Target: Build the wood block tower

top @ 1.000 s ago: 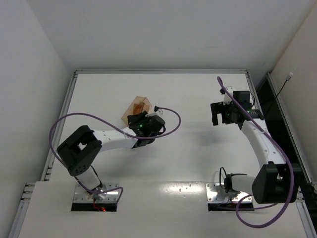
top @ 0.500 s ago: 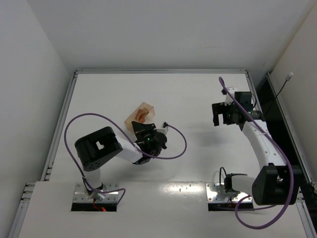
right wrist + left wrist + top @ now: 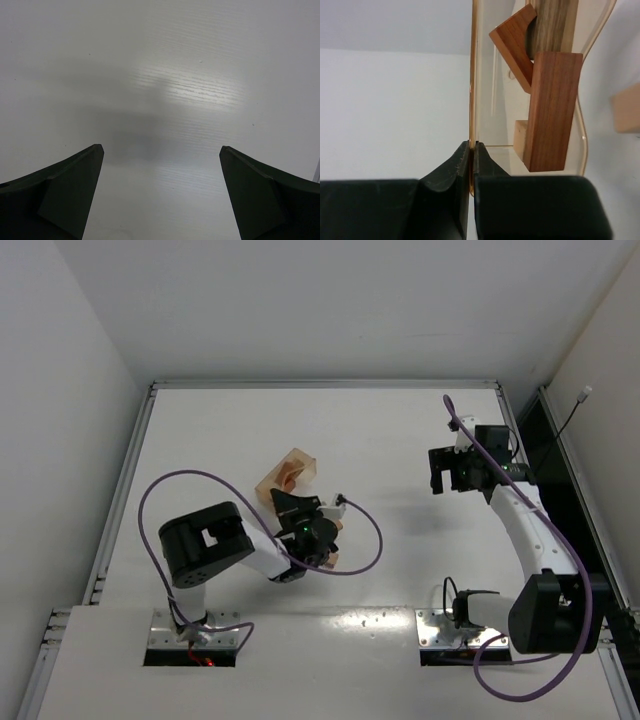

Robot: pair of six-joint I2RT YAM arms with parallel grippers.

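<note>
Nearest, the left gripper (image 3: 471, 150) is clenched on the thin wall of a clear, amber-tinted container (image 3: 473, 75). Its two black jaws press flat against either face of that wall, with nothing else between them.

Just beyond the jaws, inside the container, lie the wood blocks (image 3: 551, 110). There is a long reddish-brown bar, a pale tan block (image 3: 520, 137) tucked against its near end, a reddish block (image 3: 512, 40) tilted on a corner, and a greyer bar (image 3: 555, 22) behind. One more pale piece (image 3: 626, 107) shows at the edge of the wrist view, outside the container; what it is I cannot tell.

From overhead the container sits left of the middle of the table (image 3: 400, 430), and no tower stands anywhere. Farther off to the right, the right gripper (image 3: 160, 148) hangs released above the table, jaws wide and holding nothing.

The step looks like emptying the container so the blocks can be reached. Doing it well calls for a firm pinch so the thin plastic does not twist free. The tilt should be slow, so the bars slide out rather than tumble, and the spill should go toward the middle, where both arms reach.
</note>
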